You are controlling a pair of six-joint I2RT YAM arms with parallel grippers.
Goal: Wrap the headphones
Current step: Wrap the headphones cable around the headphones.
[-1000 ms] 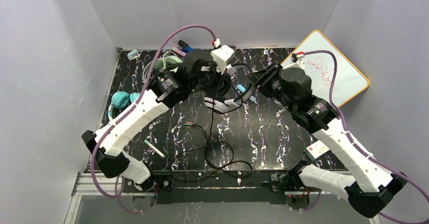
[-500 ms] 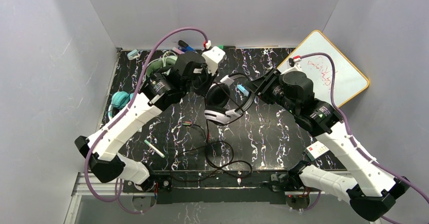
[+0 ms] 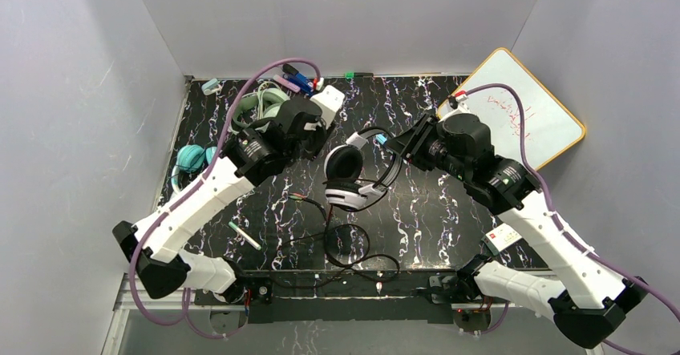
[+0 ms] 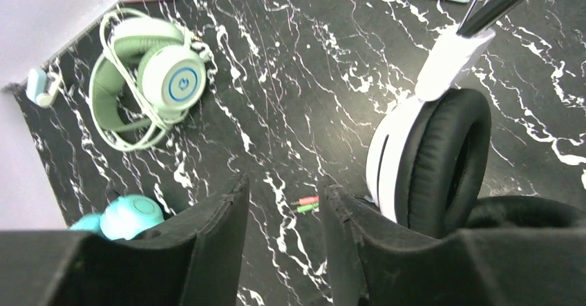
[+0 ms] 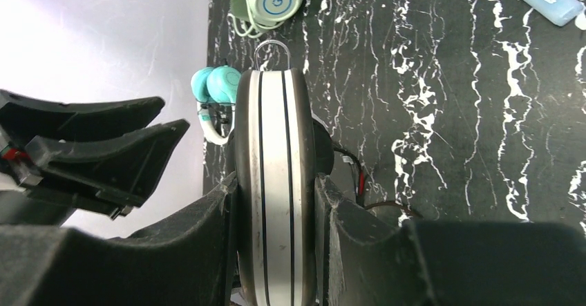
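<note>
The right gripper (image 5: 275, 188) pinches the band of the black-and-white headset with fat black ear pads (image 3: 353, 175), holding it up over the middle of the black table with white streaks (image 3: 433, 211). The left gripper (image 4: 283, 188) hangs beside it — jaws apart, nothing inside. It should catch the thin black cable (image 3: 328, 227) low down and wind it snugly, no tugging. Plain grey walls (image 3: 80, 90) stand all around
</note>
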